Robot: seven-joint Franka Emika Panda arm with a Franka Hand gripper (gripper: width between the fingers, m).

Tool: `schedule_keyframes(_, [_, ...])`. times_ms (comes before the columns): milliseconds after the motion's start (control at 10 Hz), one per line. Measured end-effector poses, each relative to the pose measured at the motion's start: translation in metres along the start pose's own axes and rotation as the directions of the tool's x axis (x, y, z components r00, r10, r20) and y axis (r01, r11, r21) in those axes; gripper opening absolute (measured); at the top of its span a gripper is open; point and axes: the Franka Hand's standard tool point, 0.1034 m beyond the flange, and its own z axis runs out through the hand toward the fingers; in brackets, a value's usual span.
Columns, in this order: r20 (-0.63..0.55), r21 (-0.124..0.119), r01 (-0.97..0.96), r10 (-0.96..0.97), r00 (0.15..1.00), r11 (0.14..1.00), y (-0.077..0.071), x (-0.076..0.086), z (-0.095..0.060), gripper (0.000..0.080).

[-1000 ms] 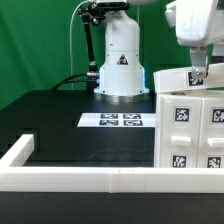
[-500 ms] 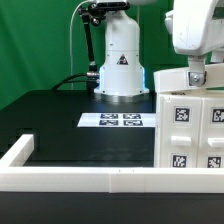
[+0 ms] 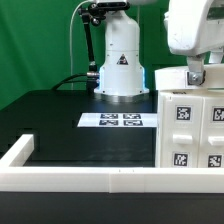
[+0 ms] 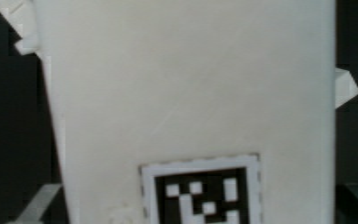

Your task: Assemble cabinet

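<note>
The cabinet (image 3: 190, 125) is a large white box with tag markers on its faces, standing at the exterior view's right. A white top part (image 3: 170, 79) lies on it. My gripper (image 3: 197, 76) hangs from above at the cabinet's top edge, with one grey finger (image 3: 197, 72) showing against the white part. In the wrist view a white cabinet panel (image 4: 185, 90) with one tag (image 4: 208, 190) fills the space between the jaws. One grey finger (image 4: 43, 203) shows just outside the panel's edge. The jaws stand apart on either side of the panel.
The marker board (image 3: 112, 120) lies flat on the black table in front of the robot's white base (image 3: 121, 65). A long white rail (image 3: 90, 178) borders the table's near edge and turns back at the left corner (image 3: 18, 150).
My gripper has come slightly lower and a little to the exterior view's left over the cabinet's top. The cabinet has moved slightly to that view's right.
</note>
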Motion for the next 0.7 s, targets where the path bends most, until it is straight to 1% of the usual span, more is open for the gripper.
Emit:
schedule_keyframes(100, [0.000, 0.000, -0.155, 0.155, 0.988, 0.988, 0.0000, -0.0001, 0.0003, 0.0561])
schedule_keyframes(300, [0.001, 0.000, -0.302, 0.302, 0.953, 0.953, 0.0003, -0.0004, 0.0005, 0.0561])
schedule_keyframes(500, [-0.011, -0.006, -0.454, 0.454, 0.891, 0.891, 0.0016, 0.0000, 0.0010, 0.0563])
schedule_keyframes(600, [-0.024, -0.007, -0.587, 0.587, 0.809, 0.809, 0.0031, 0.0014, 0.0007, 0.0563])
schedule_keyframes(700, [-0.026, -0.005, -0.659, 0.659, 0.752, 0.752, 0.0034, 0.0014, 0.0008, 0.0563])
